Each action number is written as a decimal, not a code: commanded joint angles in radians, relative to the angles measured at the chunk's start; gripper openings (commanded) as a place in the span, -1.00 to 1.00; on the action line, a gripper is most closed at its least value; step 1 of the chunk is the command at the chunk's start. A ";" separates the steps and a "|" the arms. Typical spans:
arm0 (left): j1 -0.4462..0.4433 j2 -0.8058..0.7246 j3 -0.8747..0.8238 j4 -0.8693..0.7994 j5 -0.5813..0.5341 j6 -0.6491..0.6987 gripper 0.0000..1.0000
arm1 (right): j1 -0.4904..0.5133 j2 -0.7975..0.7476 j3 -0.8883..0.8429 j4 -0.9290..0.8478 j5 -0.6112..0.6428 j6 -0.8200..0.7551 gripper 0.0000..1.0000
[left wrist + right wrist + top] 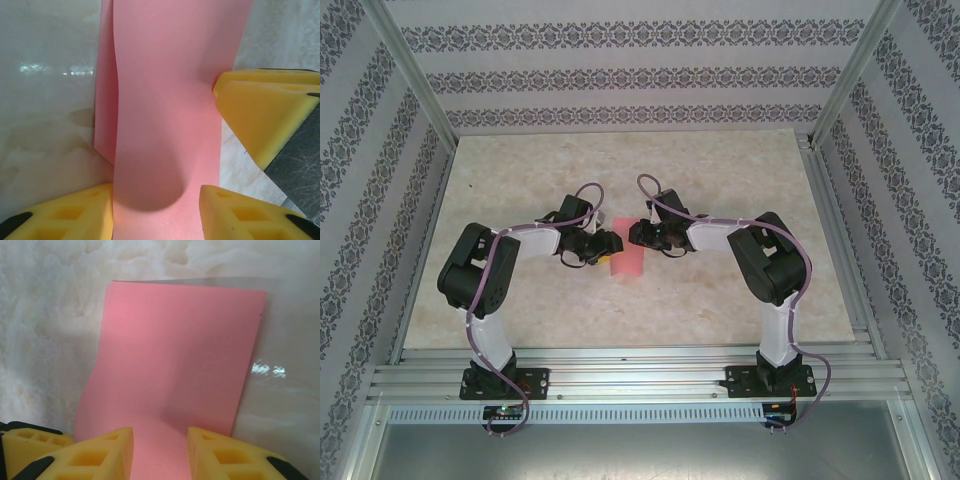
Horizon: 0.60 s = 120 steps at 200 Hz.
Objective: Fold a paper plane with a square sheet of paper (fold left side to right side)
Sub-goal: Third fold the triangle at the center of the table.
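On the left gripper (156,192) the jaws stand spread, with the pink sheet of paper (170,75) running up between them. On the right gripper (160,436) the jaws are also apart, astride the sheet's opposite end. The sheet lies mid-tabletop (720,300), between the arms.

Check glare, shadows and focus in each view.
Top external: even, soft light, sharp, the square sheet of paper small but clear. Left wrist: a glare streak on the table, a rounded shadow low on the paper, the near yellow fingers slightly soft. Right wrist: a glare spot on the table right of the paper, shadow across its lower half, focus good.
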 commanded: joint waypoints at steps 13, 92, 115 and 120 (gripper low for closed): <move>-0.012 -0.033 0.012 0.037 -0.007 -0.004 -0.11 | -0.011 0.001 -0.026 0.011 -0.007 -0.007 -0.31; -0.013 -0.103 0.009 -0.007 -0.042 0.010 -0.12 | -0.012 0.004 -0.028 0.013 -0.009 -0.008 -0.30; -0.013 -0.105 0.011 -0.014 -0.047 0.010 -0.11 | -0.012 0.004 -0.029 0.013 -0.007 -0.008 -0.30; -0.013 -0.107 0.011 -0.017 -0.050 0.011 -0.11 | -0.013 0.003 -0.029 0.013 -0.007 -0.010 -0.30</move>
